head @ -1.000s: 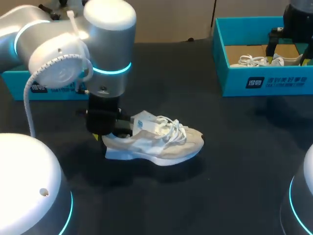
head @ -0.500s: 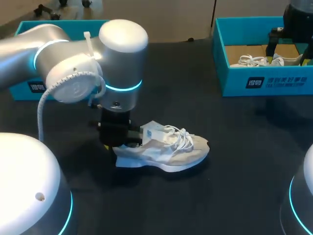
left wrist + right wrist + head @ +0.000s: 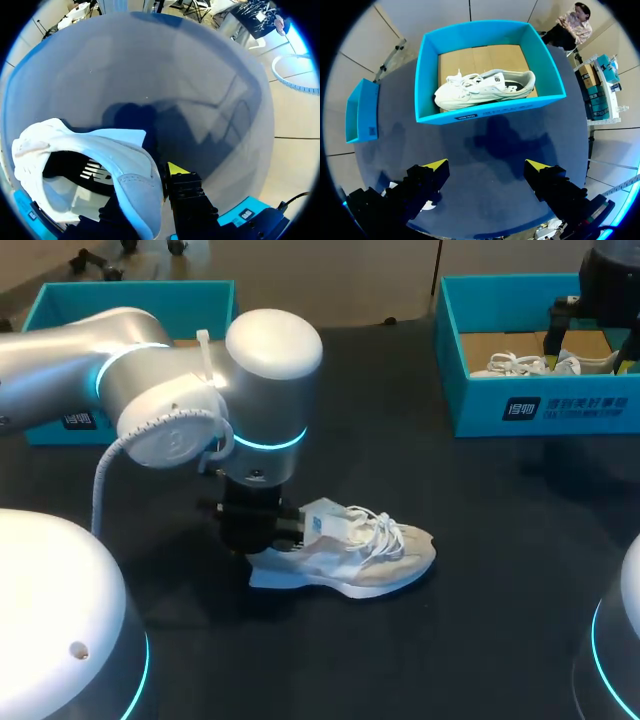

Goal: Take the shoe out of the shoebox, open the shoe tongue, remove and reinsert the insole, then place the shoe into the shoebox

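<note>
A white lace-up shoe (image 3: 360, 555) lies on its sole on the dark table, toe pointing right. My left gripper (image 3: 262, 538) is at its heel, shut on the heel collar. In the left wrist view the collar (image 3: 135, 185) sits between the fingers and only one yellow fingertip (image 3: 175, 169) shows outside it. A second white shoe (image 3: 485, 90) lies in the teal shoebox (image 3: 540, 410) at the back right. My right gripper (image 3: 487, 167) hangs open above that shoebox (image 3: 427, 80), holding nothing.
A second teal box (image 3: 130, 300), seen as (image 3: 360, 110) from the right wrist, stands at the back left of the table. Dark table surface lies between the two boxes and to the right of the shoe.
My left arm has moved mostly down and slightly to the right, carrying the shoe along by its heel. The right arm has stayed still.
</note>
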Robot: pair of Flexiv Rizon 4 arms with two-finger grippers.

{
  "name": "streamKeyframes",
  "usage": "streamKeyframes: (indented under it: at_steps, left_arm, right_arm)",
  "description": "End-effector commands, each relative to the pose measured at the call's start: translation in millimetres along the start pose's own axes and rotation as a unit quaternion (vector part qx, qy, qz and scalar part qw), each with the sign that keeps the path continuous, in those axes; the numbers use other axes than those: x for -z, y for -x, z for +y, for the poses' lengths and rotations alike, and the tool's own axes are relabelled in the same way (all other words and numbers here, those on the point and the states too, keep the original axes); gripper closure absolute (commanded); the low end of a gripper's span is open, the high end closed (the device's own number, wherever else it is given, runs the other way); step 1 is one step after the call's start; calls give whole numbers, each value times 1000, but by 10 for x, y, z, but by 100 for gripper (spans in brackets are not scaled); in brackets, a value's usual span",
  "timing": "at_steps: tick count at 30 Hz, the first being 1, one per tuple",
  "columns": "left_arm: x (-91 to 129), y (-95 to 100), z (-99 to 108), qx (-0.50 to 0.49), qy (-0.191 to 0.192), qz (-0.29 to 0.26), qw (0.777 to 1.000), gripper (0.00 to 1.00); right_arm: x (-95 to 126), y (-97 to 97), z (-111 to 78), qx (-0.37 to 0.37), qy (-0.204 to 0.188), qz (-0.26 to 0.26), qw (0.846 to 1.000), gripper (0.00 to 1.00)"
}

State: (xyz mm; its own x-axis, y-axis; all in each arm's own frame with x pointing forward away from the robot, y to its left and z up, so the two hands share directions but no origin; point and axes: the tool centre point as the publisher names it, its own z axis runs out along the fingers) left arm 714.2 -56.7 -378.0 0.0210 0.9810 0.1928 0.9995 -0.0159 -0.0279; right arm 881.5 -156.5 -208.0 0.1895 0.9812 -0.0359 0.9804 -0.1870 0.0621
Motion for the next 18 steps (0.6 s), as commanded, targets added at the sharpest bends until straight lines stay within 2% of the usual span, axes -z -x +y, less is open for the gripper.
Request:
streamKeyframes:
  at_steps: [1,18]
  left_arm:
    - [-47,38,33,-5,1,-1,1000,100]
    - [-96,104,36,-26,12,-9,1000,100]
  right_arm:
    - [-4,1,-5,0,1,0,1000,0]
    - [-4,1,-5,0,1,0,1000,0]
